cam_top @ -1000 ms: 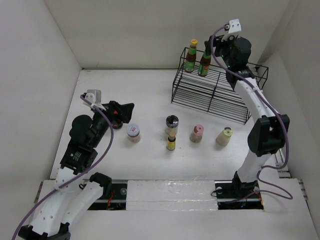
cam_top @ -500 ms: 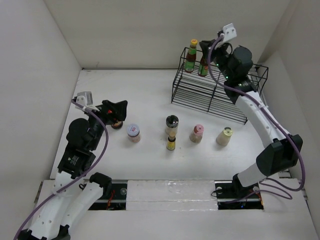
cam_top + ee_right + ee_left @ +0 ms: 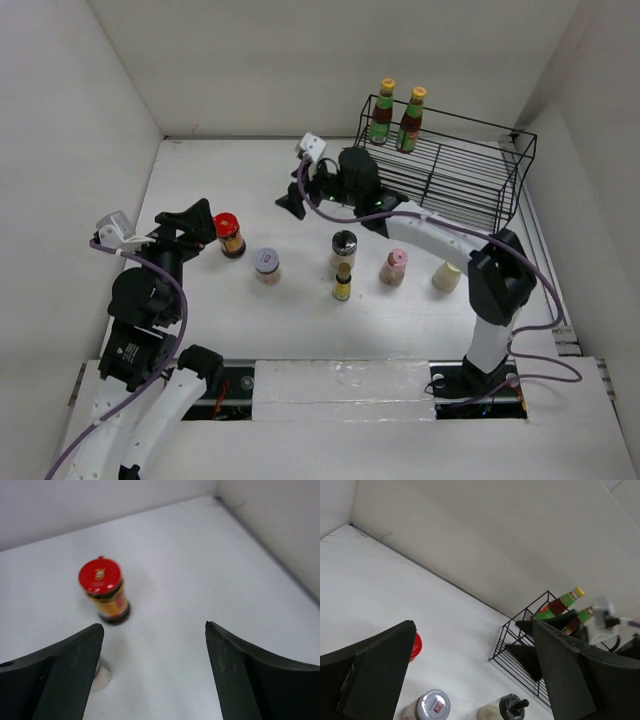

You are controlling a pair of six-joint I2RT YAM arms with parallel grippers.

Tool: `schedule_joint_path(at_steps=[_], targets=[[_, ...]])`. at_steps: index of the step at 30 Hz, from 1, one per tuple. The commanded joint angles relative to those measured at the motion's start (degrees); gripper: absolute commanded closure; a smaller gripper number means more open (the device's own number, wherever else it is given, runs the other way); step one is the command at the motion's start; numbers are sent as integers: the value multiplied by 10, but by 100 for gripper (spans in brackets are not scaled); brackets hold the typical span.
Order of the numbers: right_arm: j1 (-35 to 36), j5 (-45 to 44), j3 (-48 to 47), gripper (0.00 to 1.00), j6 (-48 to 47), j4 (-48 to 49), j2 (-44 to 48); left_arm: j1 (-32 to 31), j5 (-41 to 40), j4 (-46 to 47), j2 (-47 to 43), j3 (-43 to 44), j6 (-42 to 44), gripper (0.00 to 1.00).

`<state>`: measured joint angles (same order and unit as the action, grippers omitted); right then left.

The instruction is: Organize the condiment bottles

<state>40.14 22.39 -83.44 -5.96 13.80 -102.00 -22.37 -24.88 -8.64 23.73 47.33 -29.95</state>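
Two tall green-red bottles with yellow caps (image 3: 381, 112) (image 3: 411, 120) stand on the black wire rack (image 3: 450, 185). On the table stand a red-lidded jar (image 3: 229, 234), a white-lidded jar (image 3: 267, 265), a grey-topped grinder (image 3: 343, 244), a small yellow bottle (image 3: 342, 285), a pink-capped bottle (image 3: 393, 267) and a cream bottle (image 3: 446, 276). My left gripper (image 3: 190, 217) is open, just left of the red-lidded jar (image 3: 415, 646), holding nothing. My right gripper (image 3: 300, 190) hangs open over the table behind the jars, facing the red-lidded jar (image 3: 102, 597).
White walls close in the table on the left, back and right. The right arm stretches across the middle of the table in front of the rack and hides part of the cream bottle. The rack (image 3: 520, 650) stands at the back right.
The right arm has swung from the rack to the table's middle, leaving the second tall bottle on the rack. The left gripper has opened and drawn back left, uncovering the red-lidded jar.
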Motion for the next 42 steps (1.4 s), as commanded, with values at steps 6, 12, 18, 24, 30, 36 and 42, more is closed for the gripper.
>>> schedule_joint_path(at_steps=[6,12,18,24,30,36,42], targets=[[97,29,-104,1,-34,-28,-118,7,-42,-2,5,-2,-18,1],[122,11,-190,1,-34,-63,-203,7,-24,3,0,-2,-18,1],[135,-24,-269,1,-34,-94,-275,7,-12,4,7,-2,-12,1],[141,-25,-358,1,-21,-89,-352,7,-31,-4,1,11,-12,1],[147,-5,-425,1,2,-45,-404,15,-63,-3,-23,11,-24,1],[147,-10,-452,18,20,-32,-426,15,-63,3,-36,-2,-24,1],[147,-26,-423,52,25,-4,-410,15,-53,3,-29,-2,-24,2]])
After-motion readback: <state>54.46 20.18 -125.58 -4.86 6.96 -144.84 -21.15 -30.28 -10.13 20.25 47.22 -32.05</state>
